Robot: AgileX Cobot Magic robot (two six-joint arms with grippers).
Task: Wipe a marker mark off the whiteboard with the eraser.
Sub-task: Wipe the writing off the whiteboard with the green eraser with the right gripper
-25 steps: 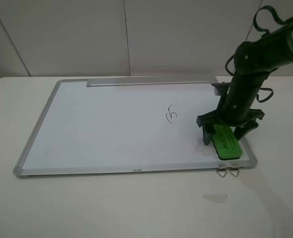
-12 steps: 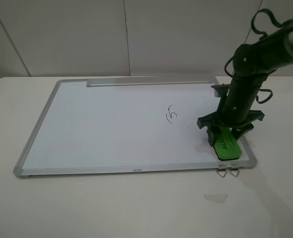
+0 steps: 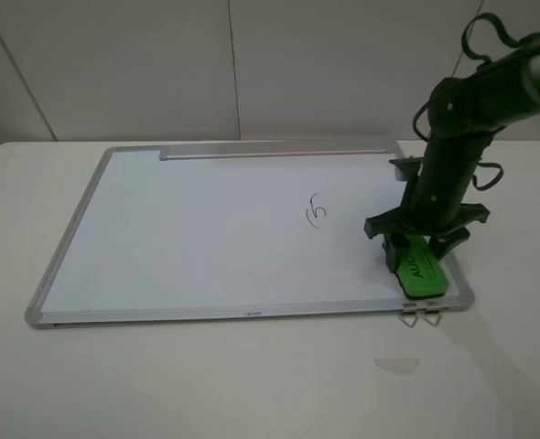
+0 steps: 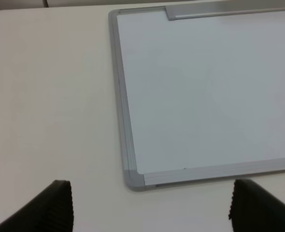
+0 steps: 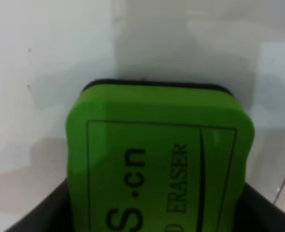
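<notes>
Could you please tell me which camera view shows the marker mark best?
The exterior high view: the marker mark sits whole on the whiteboard. The left wrist view shows only blank board; the right wrist view is filled by the eraser.

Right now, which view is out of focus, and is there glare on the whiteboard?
Right wrist view: the eraser fills the frame, its print soft, with a grey shadow on the whiteboard beyond it. Exterior high view: even light, no hard glare, the mark readable. Left wrist view: the whiteboard corner is sharp, the left gripper dark and slightly blurred.
</notes>
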